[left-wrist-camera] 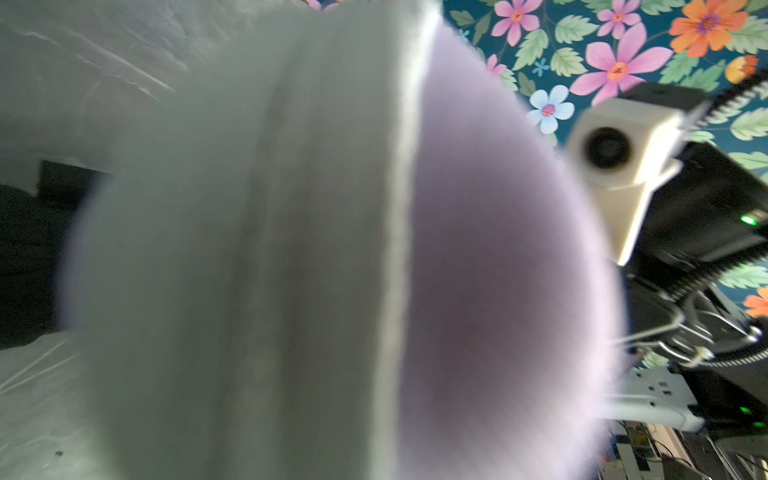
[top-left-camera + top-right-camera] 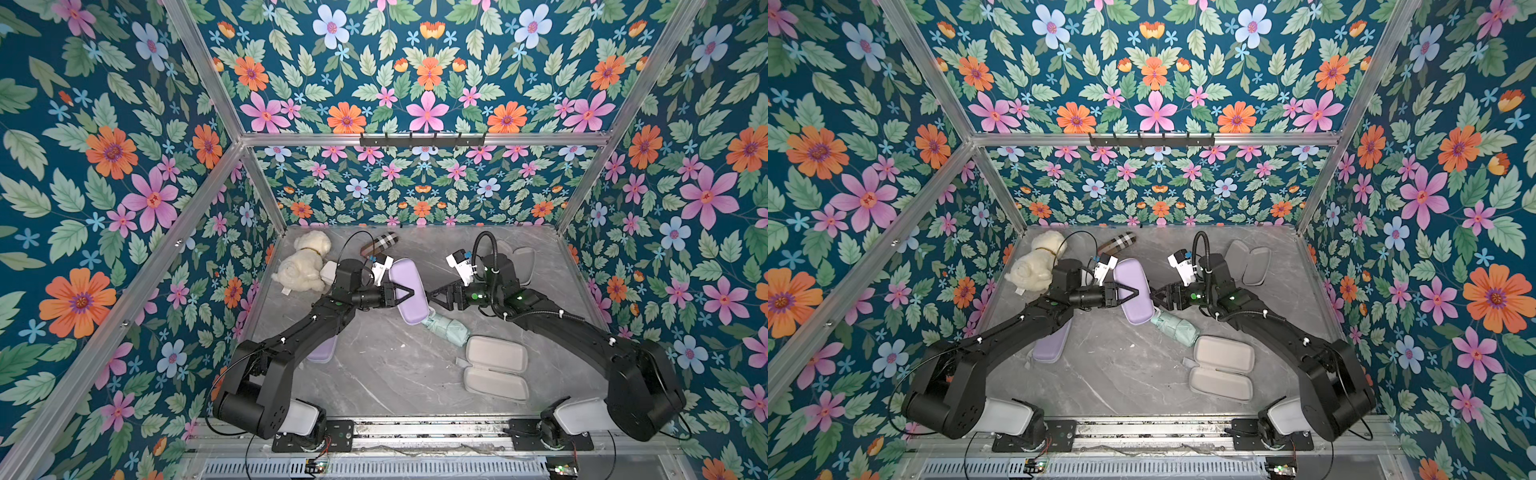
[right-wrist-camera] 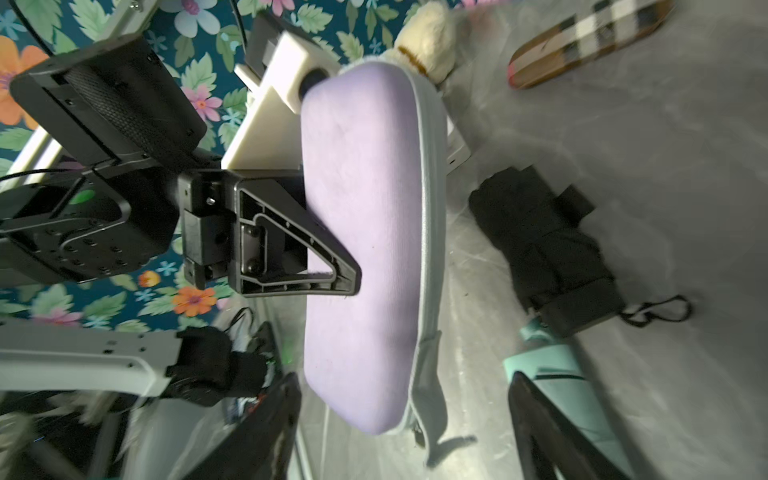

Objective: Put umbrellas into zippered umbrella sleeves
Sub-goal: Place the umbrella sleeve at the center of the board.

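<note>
- Left arm reaches in from the near-left corner, elbow bent, forearm running toward mid-table. The left gripper (image 2: 407, 292) is clamped across the middle of a lavender sleeve (image 2: 409, 291), one finger flat on its top face.
- Right arm mirrors it from the near-right corner. The right gripper (image 2: 432, 297) points at the held sleeve's long edge, fingers spread wide with nothing between them, just beside the sleeve and not touching it.
- Sleeves, four that I can count:
  - the held lavender one
  - a second lavender sleeve (image 2: 322, 351), lying closed and half hidden under the left forearm
  - an open sleeve (image 2: 496, 368) near the front right, spread flat
  - a far open sleeve (image 2: 1246, 259) behind the right arm
- Umbrellas, two loose ones:
  - a mint umbrella (image 2: 446, 328) on the table (image 2: 395, 374), one end right at the held sleeve's near end
  - a black umbrella (image 3: 544, 253) with a strap, visible in both wrist views, lying next to the mint one
- Contents: both open sleeves show bare grey lining and nothing else. Both lavender ones look shut, so I can't tell what's inside.
- Also there: a plaid capsule (image 2: 379, 244) and a plush dog (image 2: 303, 262) at the back.
</note>
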